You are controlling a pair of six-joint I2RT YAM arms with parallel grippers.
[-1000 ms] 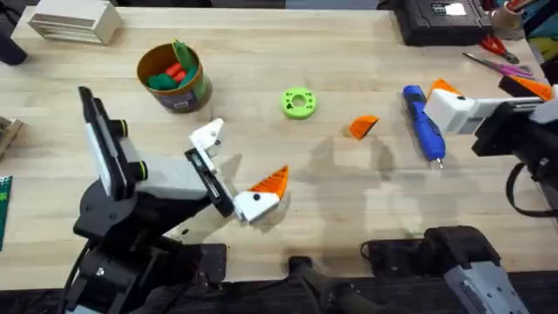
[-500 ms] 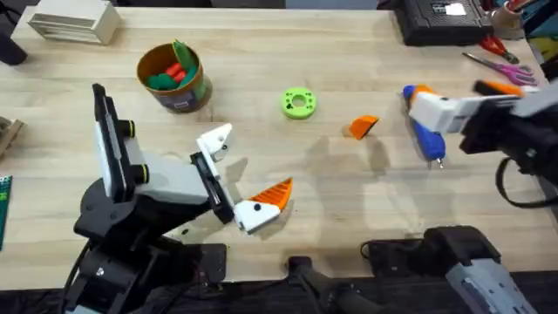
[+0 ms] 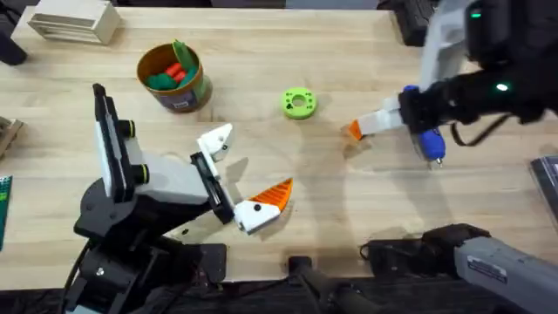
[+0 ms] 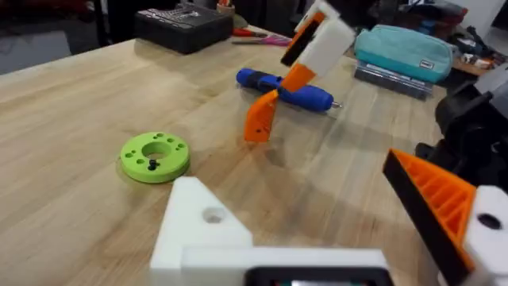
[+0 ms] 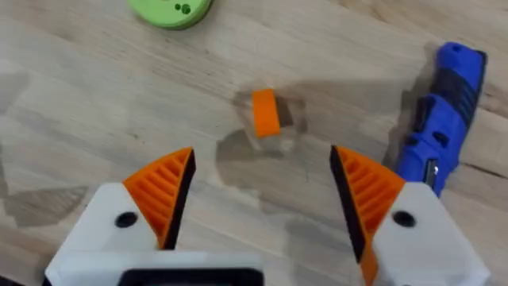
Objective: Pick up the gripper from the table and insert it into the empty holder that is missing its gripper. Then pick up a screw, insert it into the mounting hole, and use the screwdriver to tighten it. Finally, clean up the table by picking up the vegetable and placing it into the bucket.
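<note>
Our right gripper [image 5: 262, 199] hangs above the table with its two orange-padded fingers [image 5: 163, 191] spread wide and nothing between them; the loose orange gripper [image 5: 265, 112] lies on the wood below the gap, untouched. In the overhead view that orange gripper [image 3: 353, 129] sits just at the tip of our right arm's white finger, near the middle-right of the table. In the left wrist view it stands tilted on the wood, its long axis leaning up toward the white finger above it, which is touching or nearly touching it; we cannot tell which. Our left gripper [image 3: 240, 174] rests low over the near-left of the table, its fingers wide apart and holding nothing: one carries an orange pad, the other is the bare white holder [image 3: 214, 139] with an open mounting hole. The blue screwdriver [image 3: 425, 139] lies just beside the orange gripper on its right, partly under our right arm, its metal tip pointing toward the near edge. The green ring [image 3: 298, 102] sits to the left of the orange gripper, well clear. The bucket [image 3: 174, 77] stands at the far left with the vegetable [image 3: 181, 51] and other toy pieces inside it.
</note>
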